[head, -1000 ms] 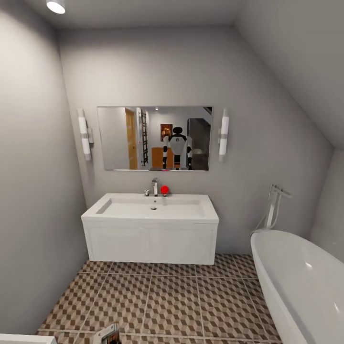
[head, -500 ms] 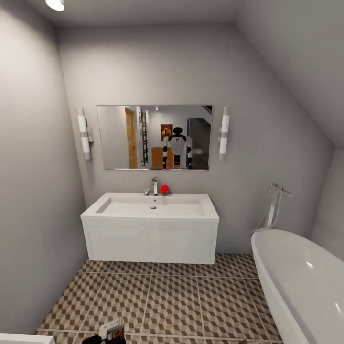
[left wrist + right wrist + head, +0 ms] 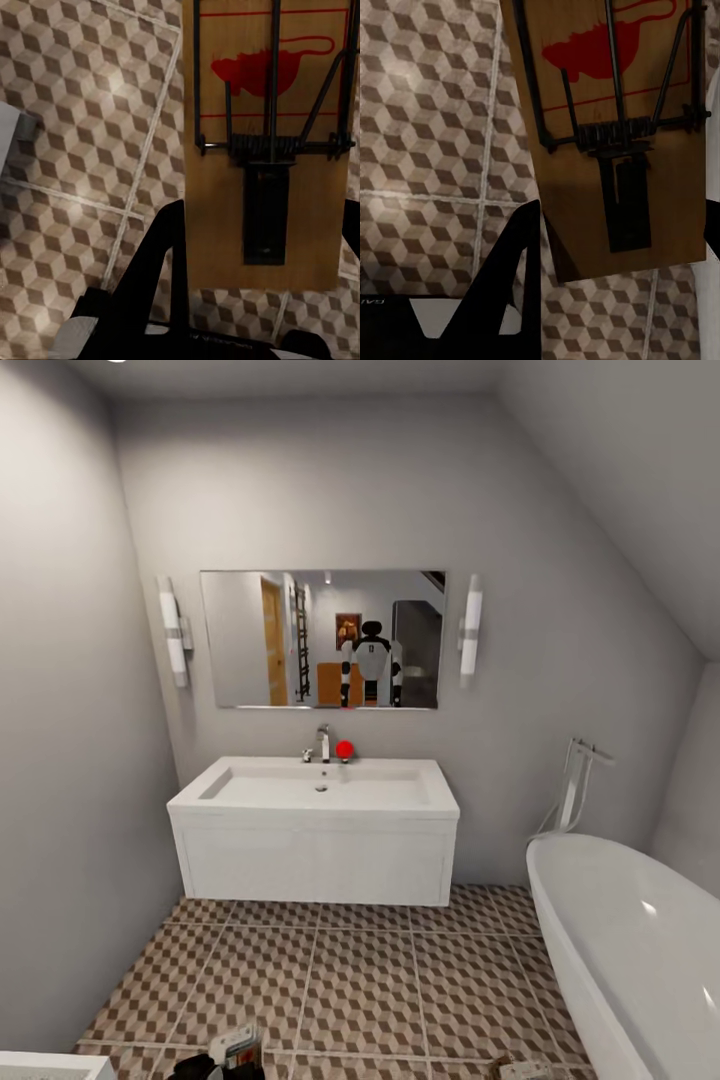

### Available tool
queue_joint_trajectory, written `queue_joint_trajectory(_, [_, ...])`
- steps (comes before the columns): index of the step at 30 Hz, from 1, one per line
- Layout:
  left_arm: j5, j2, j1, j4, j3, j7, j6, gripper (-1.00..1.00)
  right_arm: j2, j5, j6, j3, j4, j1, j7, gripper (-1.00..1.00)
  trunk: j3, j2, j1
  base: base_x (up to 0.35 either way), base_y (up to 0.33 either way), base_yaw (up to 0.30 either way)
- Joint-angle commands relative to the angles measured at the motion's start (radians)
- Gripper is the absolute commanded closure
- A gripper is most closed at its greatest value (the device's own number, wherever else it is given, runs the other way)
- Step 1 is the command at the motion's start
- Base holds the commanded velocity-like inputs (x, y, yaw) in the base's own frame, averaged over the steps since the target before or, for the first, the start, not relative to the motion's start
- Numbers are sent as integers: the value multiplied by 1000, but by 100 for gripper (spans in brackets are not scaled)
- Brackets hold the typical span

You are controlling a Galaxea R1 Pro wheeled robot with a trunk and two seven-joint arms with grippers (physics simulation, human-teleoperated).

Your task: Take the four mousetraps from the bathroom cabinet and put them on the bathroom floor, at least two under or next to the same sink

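The left gripper (image 3: 262,247) is clamping a flat tan wooden mousetrap (image 3: 270,142) with a red mouse print, a wire bail and a coiled spring, one black finger (image 3: 161,262) pressing along its edge while the board is hanging over the brown, beige and white cube-pattern floor tiles (image 3: 82,127). The right gripper (image 3: 615,247) is doing the same with a second tan wooden mousetrap (image 3: 607,127), which is tilting a little between the fingers, a black finger (image 3: 514,262) sitting against its side above the same tiling. From the head view, the left gripper's trap is peeking in at the bottom edge (image 3: 235,1048) and a sliver of the other is showing low on the right (image 3: 520,1070). Ahead, the wide shallow white rectangular basin (image 3: 316,788) with its tall chrome tap (image 3: 323,742) is sitting on a white vanity unit (image 3: 315,865) against the grey wall, well apart from both traps across the open floor. A rectangular mirror (image 3: 320,638) above it is reflecting the robot, two tube lamps are flanking it, and a white rounded bathtub (image 3: 630,950) is standing at the right.
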Motion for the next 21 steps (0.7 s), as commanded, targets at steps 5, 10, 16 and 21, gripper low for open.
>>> queue_joint_trajectory(5, [6, 0, -3, -3, 1, 9, 80, 100, 16, -10, 59, 8, -4, -49, -6, 100, -26, -37, 19, 0, 0, 0])
queue_joint_trajectory(10, [7, 0, -7, 3, 2, 10, 130, 100, 33, -10, 158, 8, -4, -104, -6, 100, -49, -72, 39, 0, 0, 0])
queue_joint_trajectory(16, [7, 0, -21, -2, 2, 10, 216, 100, 52, -12, 188, 7, -3, -158, -6, 100, -78, -114, 62, 0, 0, 0])
queue_joint_trajectory(21, [7, 0, -77, 6, 3, 10, 240, 100, 67, -14, 257, 7, -3, -209, -6, 100, -101, -149, 81, 0, 0, 0])
